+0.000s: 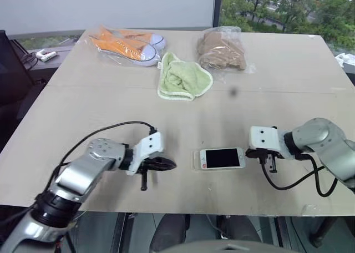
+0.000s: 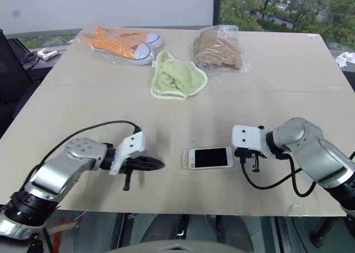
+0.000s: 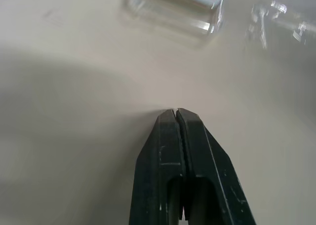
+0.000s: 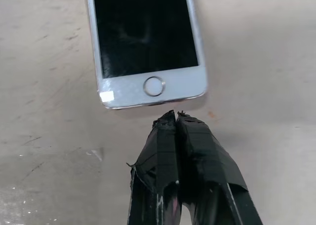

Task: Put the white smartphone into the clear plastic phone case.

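A: Beige table (image 1: pixel 310 64) under us, window and trees behind it at 12 o'clock. Going left to right, what do we have?

B: Our left gripper (image 1: pixel 166 165) first, at about 9 o'clock from the white smartphone (image 1: pixel 222 158). Its 2 fingers are pressed together on nothing, tips aimed toward the phone, with a stretch of bare table between them.

A: And the phone itself?

B: It lies flat, screen up, near the front edge, long axis running 9 to 3 o'clock between our 2 grippers. Glinting clear edges show around its 9 o'clock end, so we judge the clear plastic phone case (image 1: pixel 197 160) is there, with the phone lying in or on it. How fully it is seated we cannot tell.

A: Then the right side?

B: Our right gripper (image 1: pixel 270 163) sits at 3 o'clock from the phone, fingers also closed and empty. In the right wrist view the tips stand just short of the home-button end, possibly touching it. It is clearly the nearer arm.

A: So the coming move turns on that end?

B: We think so: a push along the long axis toward 9 o'clock, or a press down, would come from the right.

A: Any containers?

B: At 12 o'clock, 1 clear bag holds orange shoes (image 1: pixel 125 44), another holds a tan item (image 1: pixel 223 49); a green cloth (image 1: pixel 183 78) lies loose between them.
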